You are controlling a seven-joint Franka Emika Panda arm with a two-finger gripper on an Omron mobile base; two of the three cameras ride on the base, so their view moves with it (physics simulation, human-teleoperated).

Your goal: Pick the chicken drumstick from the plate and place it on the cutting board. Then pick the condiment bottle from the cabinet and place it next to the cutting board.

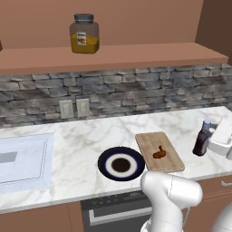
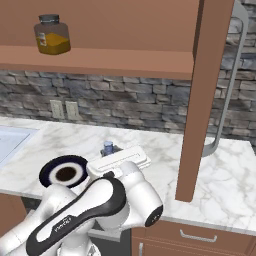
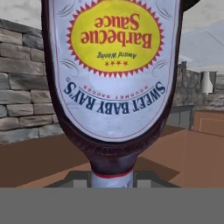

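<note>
**kitchenbot_fan:** Bottle's basically home. The small slim bottle of dark brown sauce with the pale cap [image 1: 201, 138] is held upright over the white marble counter [image 1: 81, 140], just off the right edge of the light tan wooden cutting board [image 1: 159, 152]. The reddish-brown glazed chicken drumstick [image 1: 159, 153] already lies on that board, and the round dark navy plate with the brown centre [image 1: 120, 165] sits bare just left of it.

**sim_lurker:** And the pincer [image 1: 216, 138]?

**kitchenbot_fan:** It's nearly closed, and the hand view has the yellow barbecue label right up against the lens, upside down, so he'd say the robot has the bottle clamped between the fingers. The fingertips themselves are visible on either side of its neck.

**sim_lurker:** So how does it finish cleanly?

**kitchenbot_fan:** His guess: make sure the base is flat on the counter, open the fingers slowly, then back straight off without brushing it. A tall thin bottle like that looks tippy. Can't tell from these views whether the bottom is actually touching down yet.

**sim_lurker:** Headcount?

**kitchenbot_fan:** One bottle, one drumstick, one board, one plate. Plus one wide glass jar of orange stuff with a grey lid [image 1: 84, 34] on the long reddish-brown wooden wall shelf [image 1: 136, 54], and two pale wall outlets [image 1: 74, 108] on the grey stone backsplash.
</note>
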